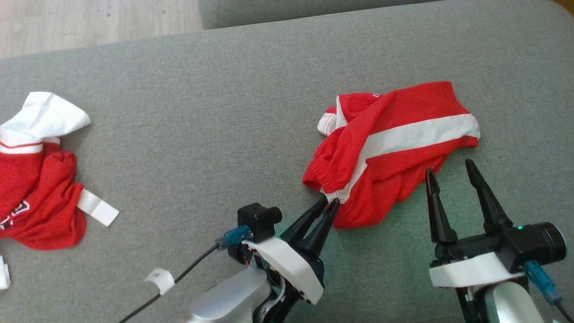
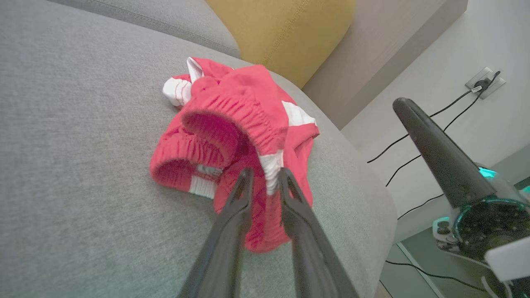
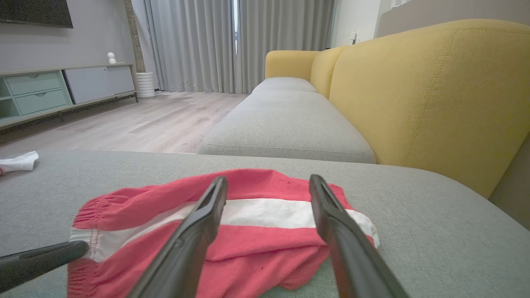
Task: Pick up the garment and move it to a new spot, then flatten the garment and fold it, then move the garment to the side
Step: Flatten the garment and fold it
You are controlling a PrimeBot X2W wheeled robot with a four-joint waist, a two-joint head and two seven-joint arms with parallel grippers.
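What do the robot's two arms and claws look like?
The left claw and right claw each have two long black tapering fingers on a black base with a white cover. The forearms are silver. A teal plug with a black cable sits at each wrist.

Colour rundown: the garment (image 1: 394,148) is bright red with one wide white stripe running across it, plus thin red lines on a white cuff. The sofa seat (image 1: 202,134) is a flecked grey weave and the backrest (image 3: 422,95) is mustard yellow. The other garment (image 1: 40,197) is the same red with white panels and some white print. The left gripper (image 1: 329,202) and right gripper (image 1: 450,168) both have black fingers, white wrist shells (image 1: 287,262) and teal plugs (image 1: 235,234). The floor (image 1: 89,22) is pale wood, the curtains (image 3: 194,41) are grey and the cabinet drawers (image 3: 37,91) are mint green.
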